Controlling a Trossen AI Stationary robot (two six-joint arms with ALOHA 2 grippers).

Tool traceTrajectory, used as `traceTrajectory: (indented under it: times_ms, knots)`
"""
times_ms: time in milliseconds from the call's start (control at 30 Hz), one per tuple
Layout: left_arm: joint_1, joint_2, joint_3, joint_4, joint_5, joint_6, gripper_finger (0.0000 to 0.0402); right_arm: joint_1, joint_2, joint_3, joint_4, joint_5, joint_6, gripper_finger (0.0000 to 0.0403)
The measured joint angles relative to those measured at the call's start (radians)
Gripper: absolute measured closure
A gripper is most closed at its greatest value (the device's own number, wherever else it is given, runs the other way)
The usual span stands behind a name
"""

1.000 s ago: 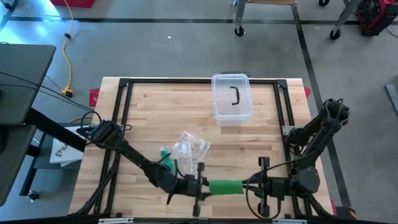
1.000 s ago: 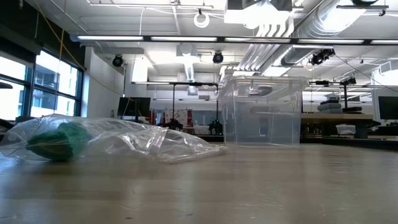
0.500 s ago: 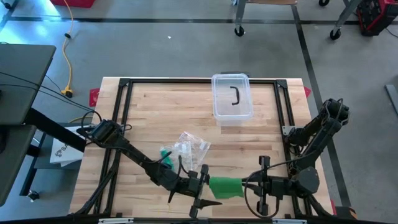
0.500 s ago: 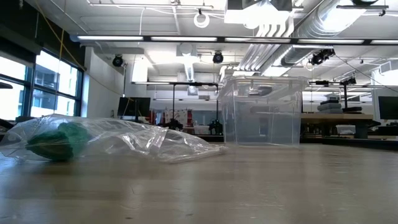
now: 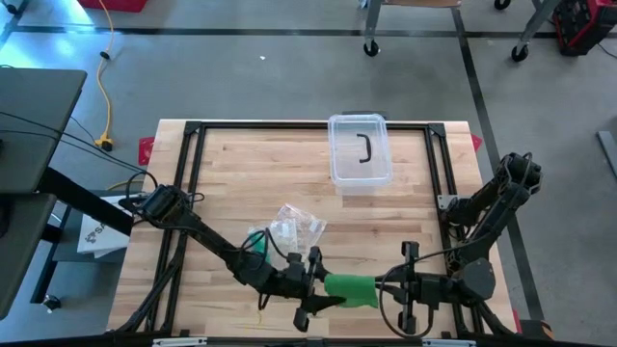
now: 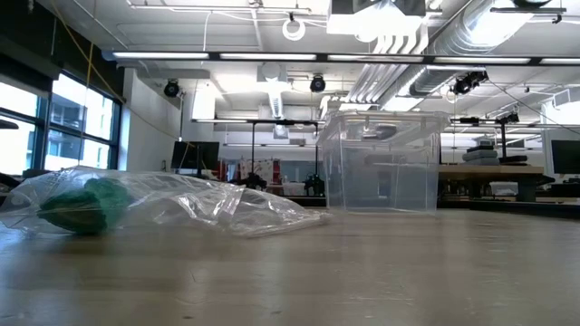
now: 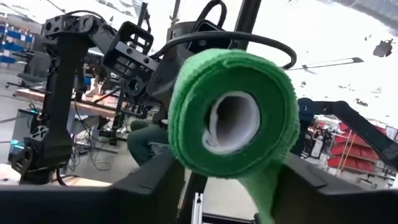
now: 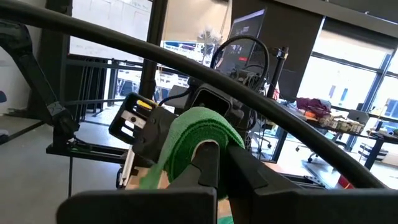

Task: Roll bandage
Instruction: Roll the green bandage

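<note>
Grey concrete floor [image 5: 241,77] with dark tape lines surrounds the wooden counter [image 5: 251,183]; a yellow cable [image 5: 106,87] trails beyond its far left corner. Windows [image 6: 54,127], ceiling ducts [image 6: 399,63] and strip lights [image 6: 227,56] show behind.

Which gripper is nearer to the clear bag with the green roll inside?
Left. The left gripper sits just in front of the clear bag, at the green bandage roll; the right gripper is shut on that roll's far end, farther off.
</note>
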Motion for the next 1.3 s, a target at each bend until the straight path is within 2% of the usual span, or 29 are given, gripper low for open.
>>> traceTrajectory:
  times_ms: [100, 233, 267, 400, 633, 900, 1100, 1167, 1300]
  knots:
    - [-0.003, 0.0, 0.0, 0.001, 0.001, 0.007, 0.0278, 0.0, 0.0, 0.0, 0.0, 0.0, 0.0, 0.0402]
    - [-0.022, 0.0, 0.0, 0.004, -0.002, 0.039, 0.0378, 0.0, 0.0, 0.0, -0.001, 0.038, 0.0, 0.0402]
    - [-0.031, 0.0, 0.0, 0.004, -0.016, 0.05, 0.0389, 0.0, 0.0, 0.0, -0.001, 0.043, 0.0, 0.0402]
    - [-0.073, -0.002, 0.0, 0.058, -0.079, 0.117, 0.0395, 0.003, 0.0, 0.0, -0.002, 0.048, -0.001, 0.0402]
    - [-0.116, -0.016, 0.0, 0.036, -0.143, 0.169, 0.04, 0.003, 0.0, 0.0, -0.004, 0.045, -0.011, 0.0402]
    - [-0.104, -0.015, 0.012, 0.014, -0.058, 0.086, 0.0401, 0.002, 0.0, 0.0, -0.001, 0.044, -0.016, 0.0402]
    - [-0.079, 0.041, 0.11, -0.037, 0.052, 0.05, 0.0401, -0.008, 0.0, 0.0, 0.0, 0.037, -0.016, 0.0402]
    - [-0.072, 0.056, 0.136, -0.093, 0.049, 0.051, 0.0401, -0.007, 0.0, 0.0, 0.01, 0.032, -0.016, 0.0402]
    - [-0.067, 0.058, 0.142, -0.182, -0.024, 0.052, 0.0401, -0.002, 0.0, 0.0, 0.024, 0.026, -0.016, 0.0402]
